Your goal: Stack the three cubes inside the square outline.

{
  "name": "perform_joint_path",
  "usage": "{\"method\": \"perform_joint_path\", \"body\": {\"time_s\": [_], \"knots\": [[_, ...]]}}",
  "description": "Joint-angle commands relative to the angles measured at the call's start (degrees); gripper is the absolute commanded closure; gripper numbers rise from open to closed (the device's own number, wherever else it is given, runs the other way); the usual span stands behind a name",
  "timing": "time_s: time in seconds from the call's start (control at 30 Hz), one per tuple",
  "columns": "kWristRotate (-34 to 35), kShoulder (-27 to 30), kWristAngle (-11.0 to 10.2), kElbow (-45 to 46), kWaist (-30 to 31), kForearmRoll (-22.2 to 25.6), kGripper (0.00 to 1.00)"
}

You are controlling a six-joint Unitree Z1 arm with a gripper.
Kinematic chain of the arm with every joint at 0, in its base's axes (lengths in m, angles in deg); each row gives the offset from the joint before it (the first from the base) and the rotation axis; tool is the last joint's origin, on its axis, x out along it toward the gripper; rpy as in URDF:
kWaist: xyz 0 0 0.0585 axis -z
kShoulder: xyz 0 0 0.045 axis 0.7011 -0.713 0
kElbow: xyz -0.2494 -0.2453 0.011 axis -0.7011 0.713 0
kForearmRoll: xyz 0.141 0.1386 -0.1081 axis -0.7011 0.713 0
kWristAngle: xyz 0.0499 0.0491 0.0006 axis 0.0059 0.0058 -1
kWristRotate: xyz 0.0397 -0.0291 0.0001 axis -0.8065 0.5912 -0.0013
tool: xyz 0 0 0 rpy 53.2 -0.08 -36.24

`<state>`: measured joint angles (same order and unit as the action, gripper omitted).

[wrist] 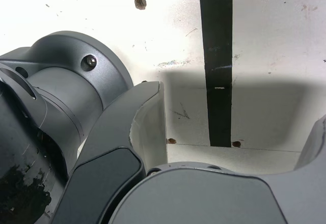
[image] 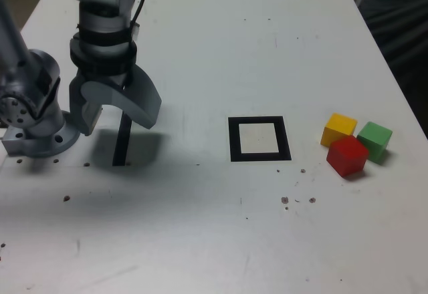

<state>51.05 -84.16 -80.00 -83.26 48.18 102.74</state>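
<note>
Exterior view, far left: arm base (image: 37, 130) bolted at the table (image: 200, 240) edge. Just right of it, gripper (image: 117, 120) pointing down, jaws spread wide, nothing between them, hanging over a narrow black strip (image: 122, 140) of tape. Wrist view confirms: strip (wrist: 218, 66) running down the gap between both fingers (wrist: 132, 127), bare tabletop (wrist: 280, 40) around it, a few screw holes nearby. Mid-table: one square outline (image: 259, 139), thick black frame, white centre, empty, well apart from the gripper. Wide bare table between strip and outline, also in front toward the camera; only small dark specks there. Right of the outline, with a clear gap: three cubes, matte, equal size, clustered tight. Yellow cube (image: 339, 128) nearest the outline at the back, red cube (image: 347, 156) in front touching or just beside it, green cube (image: 374, 140) furthest right, pressed against the red one. Cluster near the table's right edge, little room beyond green. Count: one arm, one gripper, one strip, one outline, three cubes. None stacked, none inside the frame.
</note>
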Motion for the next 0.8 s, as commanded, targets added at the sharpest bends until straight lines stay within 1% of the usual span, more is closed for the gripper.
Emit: {"method": "perform_joint_path", "body": {"time_s": [0.0,0.37,0.6,0.77], "knots": [[-0.3,0.0,-0.1,0.1,0.0,0.1,0.00],[-0.8,-0.1,-0.2,0.5,0.0,-0.7,0.00],[-0.9,-0.4,-0.9,0.1,0.0,-1.2,0.01],[-0.9,-1.1,-0.6,-1.1,0.0,-2.6,0.01]]}}
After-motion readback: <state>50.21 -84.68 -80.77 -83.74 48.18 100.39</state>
